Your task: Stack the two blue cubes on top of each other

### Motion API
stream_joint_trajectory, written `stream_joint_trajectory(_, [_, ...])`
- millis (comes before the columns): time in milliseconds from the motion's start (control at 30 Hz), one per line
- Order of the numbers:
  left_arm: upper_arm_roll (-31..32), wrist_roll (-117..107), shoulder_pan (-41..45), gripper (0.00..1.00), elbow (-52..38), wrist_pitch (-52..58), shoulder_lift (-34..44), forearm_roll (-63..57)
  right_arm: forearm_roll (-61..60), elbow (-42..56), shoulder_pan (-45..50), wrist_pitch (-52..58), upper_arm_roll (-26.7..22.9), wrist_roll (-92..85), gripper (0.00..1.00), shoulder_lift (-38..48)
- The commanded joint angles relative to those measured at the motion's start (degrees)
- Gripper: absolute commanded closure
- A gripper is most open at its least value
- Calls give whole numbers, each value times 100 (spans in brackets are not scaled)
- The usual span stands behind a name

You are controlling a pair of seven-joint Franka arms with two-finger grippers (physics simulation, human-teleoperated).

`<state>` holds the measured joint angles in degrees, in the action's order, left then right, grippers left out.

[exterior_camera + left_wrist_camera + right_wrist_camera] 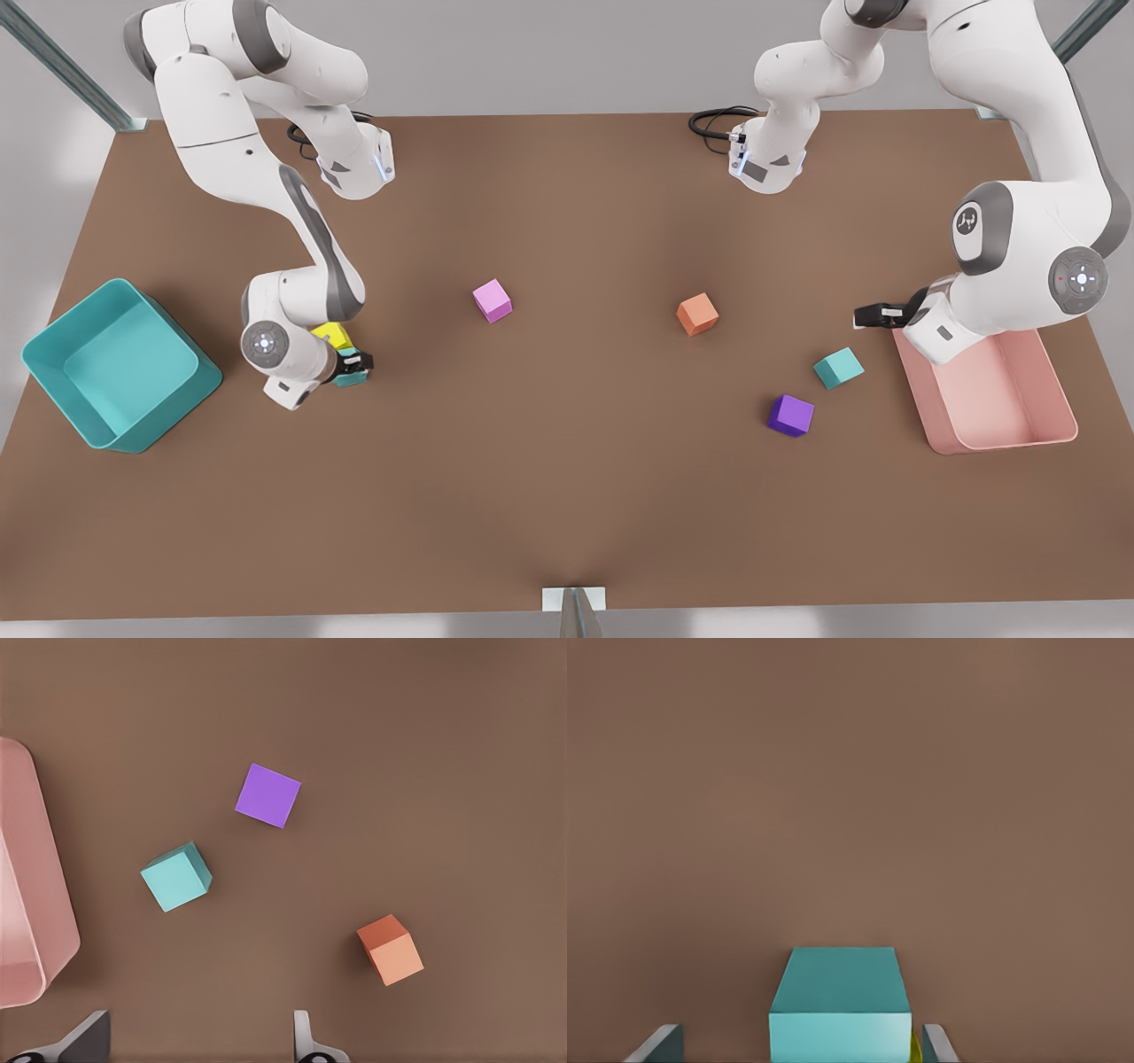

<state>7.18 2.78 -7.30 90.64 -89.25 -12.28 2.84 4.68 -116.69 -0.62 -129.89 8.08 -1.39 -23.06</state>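
Teal cube (840,1010) between right gripper (802,1045) fingers

left pincer (873,315): open, hovering | right pincer (354,365): low, fingers spread

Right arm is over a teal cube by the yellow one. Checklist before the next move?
1. Near teal cube sits between the right end effector's fingers: ok.
2. Fingers closed on it: not ok, they are open with a gap on both sides.
3. Yellow cube clear of the fingers: cannot tell, it lies very close to one finger.
4. Far teal cube has a bare top: ok.
5. Purple cube apart from the far teal cube: ok.
6. Left end effector open and waiting by the pink bin, off the far teal cube: ok.
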Motion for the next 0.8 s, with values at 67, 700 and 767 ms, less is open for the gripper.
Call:
stream_joint_trajectory(67, [-6, -6, 0, 0, -3, 4, -3, -3, 16, -143, -8, -133, -9, -292, 0, -32])
stream_joint_trajectory(700, [2, -76, 0, 0, 15, 303, -38, 6, -37, -319, -184, -256, -17, -169, 0, -269])
stream_joint_trajectory(767, [-6, -76, 0, 0, 6, 303, -55, 6, -37, -319, -175, -256, -17, -169, 0, -295])
